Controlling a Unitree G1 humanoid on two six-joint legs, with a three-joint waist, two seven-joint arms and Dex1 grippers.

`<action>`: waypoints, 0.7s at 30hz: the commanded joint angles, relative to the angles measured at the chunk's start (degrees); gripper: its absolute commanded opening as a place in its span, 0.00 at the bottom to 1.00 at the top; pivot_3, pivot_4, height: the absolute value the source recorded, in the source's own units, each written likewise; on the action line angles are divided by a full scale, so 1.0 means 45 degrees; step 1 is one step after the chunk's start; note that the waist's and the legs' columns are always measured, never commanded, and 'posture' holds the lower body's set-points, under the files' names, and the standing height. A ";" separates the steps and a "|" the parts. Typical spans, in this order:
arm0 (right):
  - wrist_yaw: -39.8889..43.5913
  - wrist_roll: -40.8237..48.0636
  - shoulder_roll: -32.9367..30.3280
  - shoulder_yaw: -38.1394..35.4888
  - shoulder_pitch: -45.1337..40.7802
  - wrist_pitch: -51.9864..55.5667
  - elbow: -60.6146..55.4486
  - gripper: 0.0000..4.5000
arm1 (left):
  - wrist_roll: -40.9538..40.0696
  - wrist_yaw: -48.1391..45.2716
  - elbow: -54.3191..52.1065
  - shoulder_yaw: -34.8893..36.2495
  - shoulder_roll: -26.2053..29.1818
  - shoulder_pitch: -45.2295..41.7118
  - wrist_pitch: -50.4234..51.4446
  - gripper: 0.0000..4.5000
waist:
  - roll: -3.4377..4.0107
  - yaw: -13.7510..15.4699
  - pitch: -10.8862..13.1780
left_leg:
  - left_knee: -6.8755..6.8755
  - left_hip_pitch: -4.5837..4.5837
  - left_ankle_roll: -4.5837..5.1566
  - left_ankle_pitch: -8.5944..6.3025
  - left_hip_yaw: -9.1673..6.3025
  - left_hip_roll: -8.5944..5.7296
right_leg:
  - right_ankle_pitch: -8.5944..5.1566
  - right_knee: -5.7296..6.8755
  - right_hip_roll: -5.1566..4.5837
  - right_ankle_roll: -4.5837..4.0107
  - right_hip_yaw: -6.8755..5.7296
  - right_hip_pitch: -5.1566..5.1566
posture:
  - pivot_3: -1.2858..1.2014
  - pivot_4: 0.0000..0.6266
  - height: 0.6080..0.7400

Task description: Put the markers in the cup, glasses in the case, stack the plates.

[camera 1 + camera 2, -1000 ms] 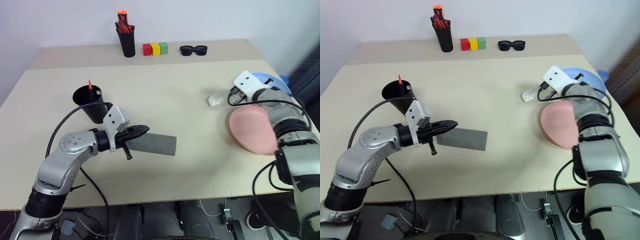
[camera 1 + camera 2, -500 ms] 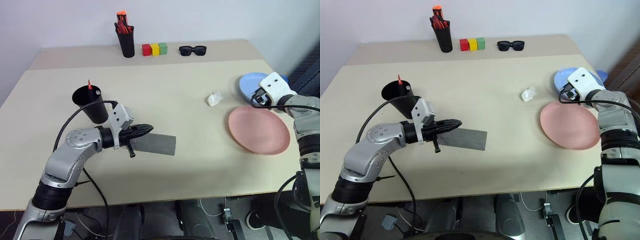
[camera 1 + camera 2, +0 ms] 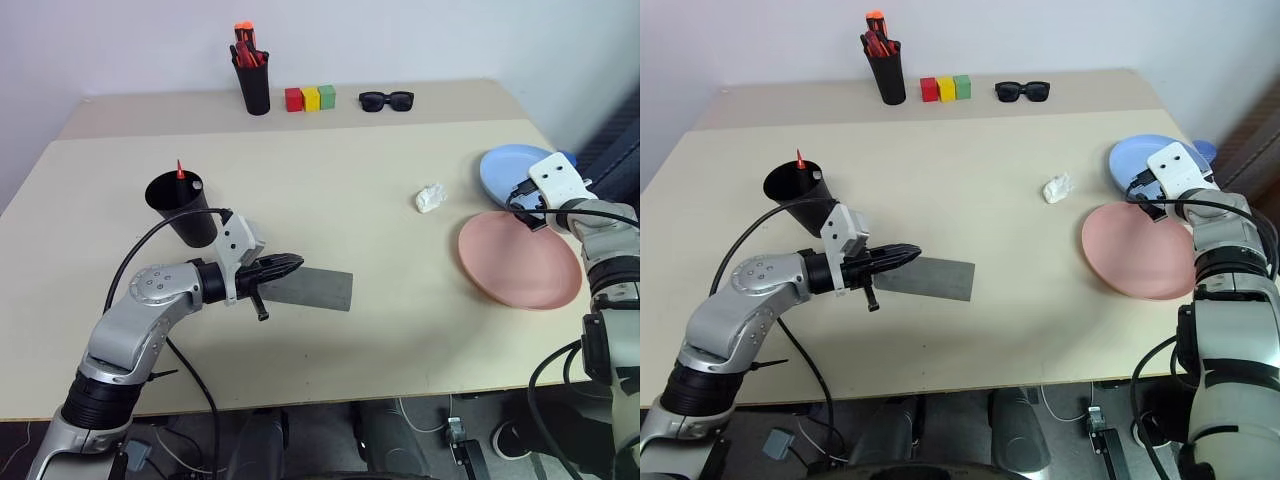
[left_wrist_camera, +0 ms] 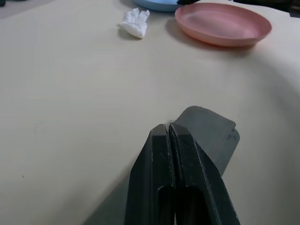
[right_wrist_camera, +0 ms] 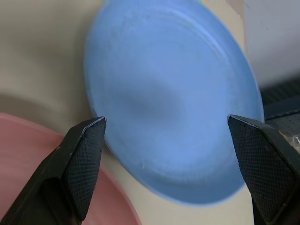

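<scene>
Left eye view puts the left gripper (image 3: 290, 264) clenched with nothing between its fingers, its tips over the near end of the grey case (image 3: 312, 289), the black cup (image 3: 184, 207) just behind it. Further right, the right gripper (image 5: 171, 136) hangs spread wide over the blue plate (image 5: 178, 98), with the pink plate (image 3: 518, 259) just beside it.

A plain robot test room or lab: a bare beige table (image 3: 330, 190) against a blank white wall (image 3: 400, 40), with staged props along its back edge, coloured blocks (image 3: 310, 98), a pen holder (image 3: 254, 85) and sunglasses (image 3: 386, 100).
</scene>
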 commanded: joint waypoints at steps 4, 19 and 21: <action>0.1004 -0.0122 0.0082 0.0278 -0.0280 -0.0171 0.0308 0.94 | -0.0127 0.0076 -0.0506 0.0323 0.0119 0.0012 -0.0183 0.00 | 0.0001 -0.0002 0.0000 | 0.0000 0.0000 0.0000 0.0000 0.0000 0.0000 | 0.0000 0.0000 0.0000 0.0001 0.0000 0.0001 | 0.52 0.24 1.00; 0.0786 0.0027 0.0519 0.0091 -0.0277 -0.0026 0.0791 0.73 | -0.0030 -0.0089 -0.0162 0.0062 0.0042 -0.0298 -0.0308 0.00 | -0.0001 -0.0031 -0.0002 | 0.0001 0.0002 0.0000 0.0000 0.0000 0.0000 | 0.0001 0.0001 0.0002 0.0000 0.0001 0.0001 | 0.52 0.24 1.00; 0.0606 0.0039 0.0603 0.0057 -0.0290 0.0013 0.0886 0.51 | -0.0026 -0.0099 -0.0167 0.0082 0.0052 -0.0289 -0.0311 0.00 | -0.0001 -0.0029 -0.0002 | 0.0004 0.0005 0.0000 0.0000 0.0001 0.0000 | 0.0002 0.0002 0.0002 0.0000 0.0003 0.0003 | 0.52 0.24 1.00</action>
